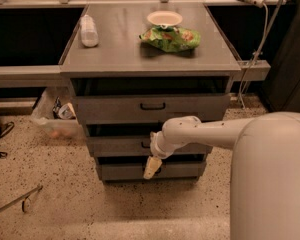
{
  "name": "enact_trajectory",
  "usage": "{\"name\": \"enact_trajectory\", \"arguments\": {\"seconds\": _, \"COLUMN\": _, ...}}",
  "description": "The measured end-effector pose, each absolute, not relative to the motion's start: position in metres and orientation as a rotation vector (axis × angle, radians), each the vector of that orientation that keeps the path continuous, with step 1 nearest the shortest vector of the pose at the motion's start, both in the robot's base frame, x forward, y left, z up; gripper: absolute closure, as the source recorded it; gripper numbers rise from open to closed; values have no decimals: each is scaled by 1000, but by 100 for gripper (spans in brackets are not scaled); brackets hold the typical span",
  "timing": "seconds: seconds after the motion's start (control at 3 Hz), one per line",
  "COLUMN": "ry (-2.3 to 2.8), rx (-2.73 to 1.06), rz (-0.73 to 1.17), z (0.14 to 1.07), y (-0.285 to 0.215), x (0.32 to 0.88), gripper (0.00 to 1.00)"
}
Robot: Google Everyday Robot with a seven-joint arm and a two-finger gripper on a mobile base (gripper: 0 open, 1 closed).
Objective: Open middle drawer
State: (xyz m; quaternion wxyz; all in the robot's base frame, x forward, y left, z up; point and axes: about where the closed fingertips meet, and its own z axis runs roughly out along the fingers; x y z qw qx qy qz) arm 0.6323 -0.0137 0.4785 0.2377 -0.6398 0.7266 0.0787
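A grey metal cabinet (80,69) stands in the centre of the view with 3 drawers stacked in its near face. The middle drawer (115,146) is the 2nd of them, with a dark band of shadow above its front. Above it is the taller top drawer (105,109), whose black handle (152,105) is centred on it, and below it is the shorter bottom drawer (122,172).

The robot's white arm (205,131) reaches in from the right, and its wrist covers the centre of the middle drawer's front, hiding most of the handle there. The gripper (150,168) points down from the wrist, a beige tip hanging in front of the bottom drawer. I cannot tell whether the claw is open or closed, but it has hold of nothing.

On the cabinet top, a white bottle (88,30) lies on its side at the far left, and a white bowl (164,18) sits at the far edge. A green snack bag (171,38) lies just in front of the bowl (its printing is too blurred to read). A clear plastic bin (50,121) rests on the speckled floor (65,214) to the left of the cabinet. A pale cable (256,46) hangs down on the right.
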Motion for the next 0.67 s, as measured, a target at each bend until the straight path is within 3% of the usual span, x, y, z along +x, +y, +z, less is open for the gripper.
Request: {"name": "enact_trajectory", "arguments": {"seconds": 0.67, "ry": 2049, "rx": -1710, "rz": 250, "z": 459, "y": -25, "x": 633, "gripper": 0}}
